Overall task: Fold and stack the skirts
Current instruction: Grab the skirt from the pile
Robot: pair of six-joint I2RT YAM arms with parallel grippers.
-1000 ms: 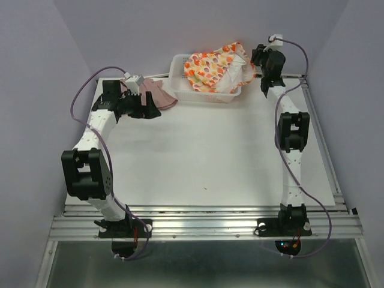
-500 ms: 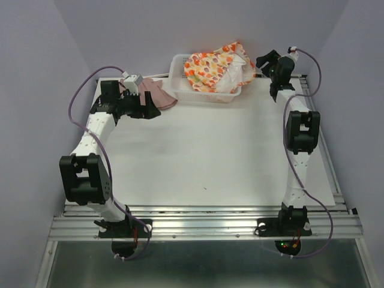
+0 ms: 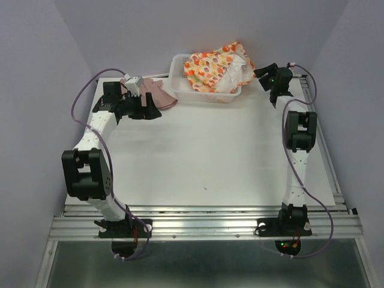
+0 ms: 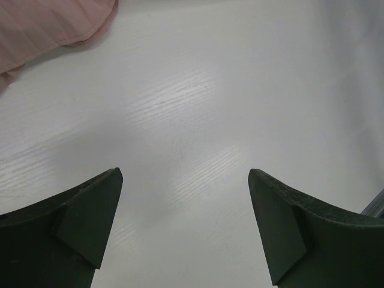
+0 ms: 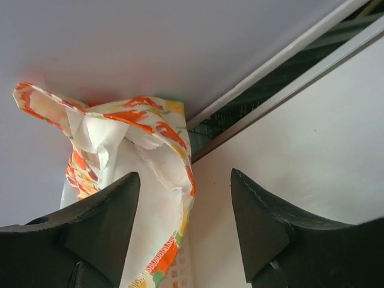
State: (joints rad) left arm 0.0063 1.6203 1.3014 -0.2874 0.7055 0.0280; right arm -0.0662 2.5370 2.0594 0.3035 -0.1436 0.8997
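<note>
White table (image 3: 210, 150), one pink skirt (image 3: 161, 95), one printed skirt (image 3: 213, 66) in basket (image 3: 204, 96), left tool (image 4: 185, 174) spread, right tool (image 5: 181, 173) spread

The pink skirt (image 3: 163, 96) lies half behind the left gripper (image 3: 151, 111); the wrist view crops it at the corner; the printed skirt (image 3: 207, 69) sinks partly unseen into the mesh basket (image 3: 178, 85).
</note>
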